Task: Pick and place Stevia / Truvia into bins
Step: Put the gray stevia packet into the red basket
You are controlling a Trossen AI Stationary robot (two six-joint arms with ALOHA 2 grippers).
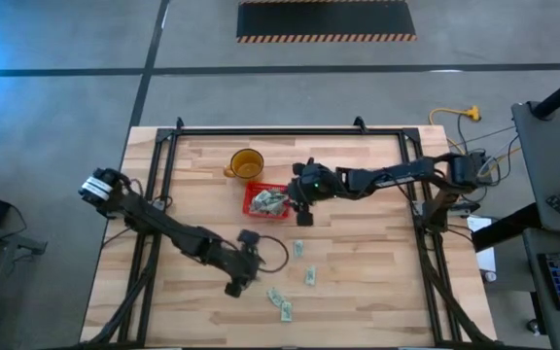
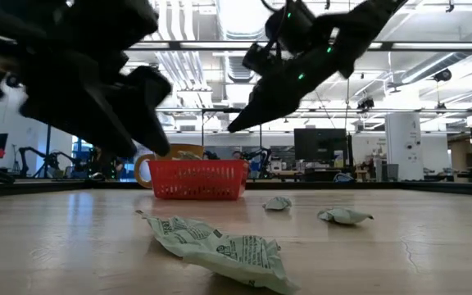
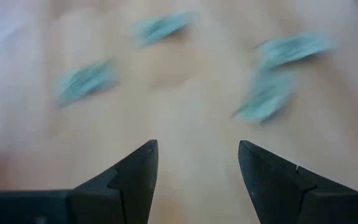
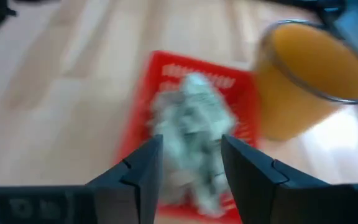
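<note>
My right gripper (image 4: 191, 168) hangs just over the red basket (image 1: 265, 201), its arm stretched in from the right edge of the table and angled down toward the basket's near side; the two dark fingers (image 4: 138, 177) stand apart with nothing between them, and through the gap I look down on a heap of pale green and white sachets (image 4: 194, 124) lying inside the basket. My left gripper (image 3: 194, 174) is out over the front middle of the table, its arm reaching in from the left corner; its fingers (image 3: 135, 177) are also spread and empty, pointing down at bare wood with four loose sachets (image 3: 86, 81) lying beyond them, none of them touched. In the high view those loose sachets (image 1: 308, 277) are scattered in front of the basket, well apart from it, two near the front edge. A yellow cup (image 1: 245, 162) with a handle stands just behind the basket, close to its back left corner. The table (image 1: 358, 292) is pale wooden planks inside a black frame. Beyond it the low view shows a large workshop hall with ceiling lights, desks and monitors (image 2: 322, 143).
</note>
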